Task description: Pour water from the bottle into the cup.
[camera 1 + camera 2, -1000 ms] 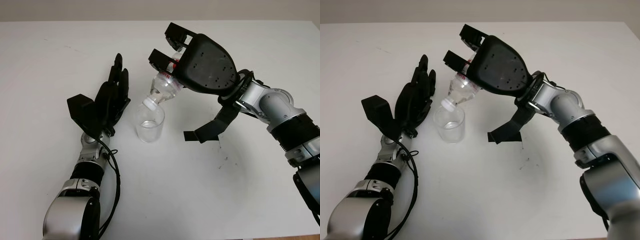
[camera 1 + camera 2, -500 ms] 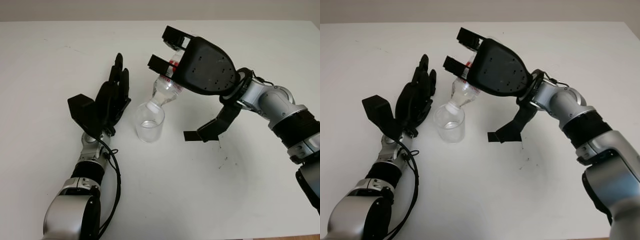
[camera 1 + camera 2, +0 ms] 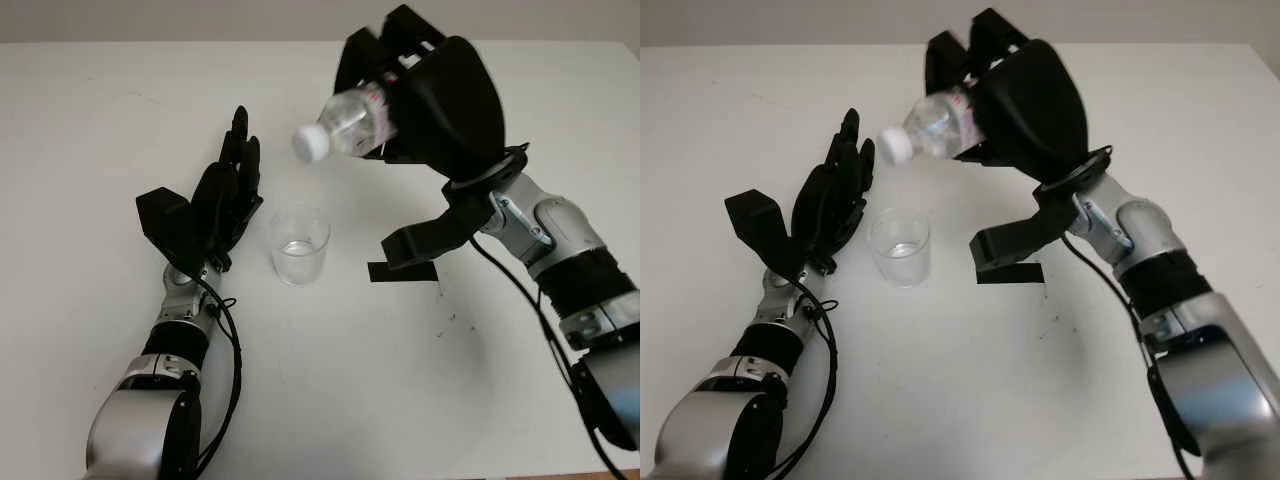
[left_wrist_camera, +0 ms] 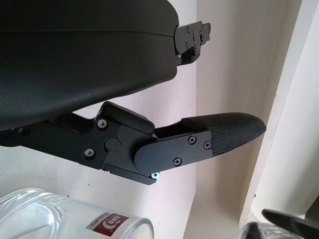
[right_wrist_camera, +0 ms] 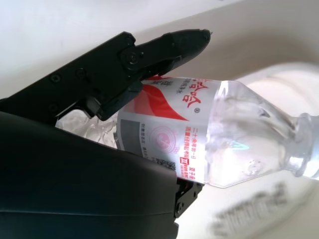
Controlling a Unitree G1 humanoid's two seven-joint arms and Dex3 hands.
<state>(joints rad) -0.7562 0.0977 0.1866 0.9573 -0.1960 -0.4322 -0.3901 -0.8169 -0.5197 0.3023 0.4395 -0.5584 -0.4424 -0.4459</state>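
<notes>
The right hand (image 3: 430, 95) is wrapped around a clear plastic water bottle with a red-and-white label (image 3: 350, 122), fingers closed on its body. It holds the bottle in the air, lying roughly level, its white capped neck (image 3: 311, 142) pointing toward the robot's left. The neck hangs above and slightly behind the clear plastic cup (image 3: 299, 245), well clear of its rim.

The cup stands upright on the white table (image 3: 90, 120) between the two arms and holds a shallow layer of water at the bottom. The left hand (image 3: 222, 200) is open beside the cup, near it but apparently not touching, and holds nothing.

In the right wrist view the bottle (image 5: 199, 134) shows water pooled along its lower side, and a black fingertip (image 5: 184, 40) presses over the label.

Judging by the level bottle and the wetted cup, the step in hand looks like tipping back after a pour — or a pause between pours. To do it well, the wrist should rotate slowly about the bottle's axis of tilt so nothing slops from the mouth, keep the neck over the cup until any drip has stopped, and hold the grip firm on the label band — the thin plastic may buckle if squeezed harder.
</notes>
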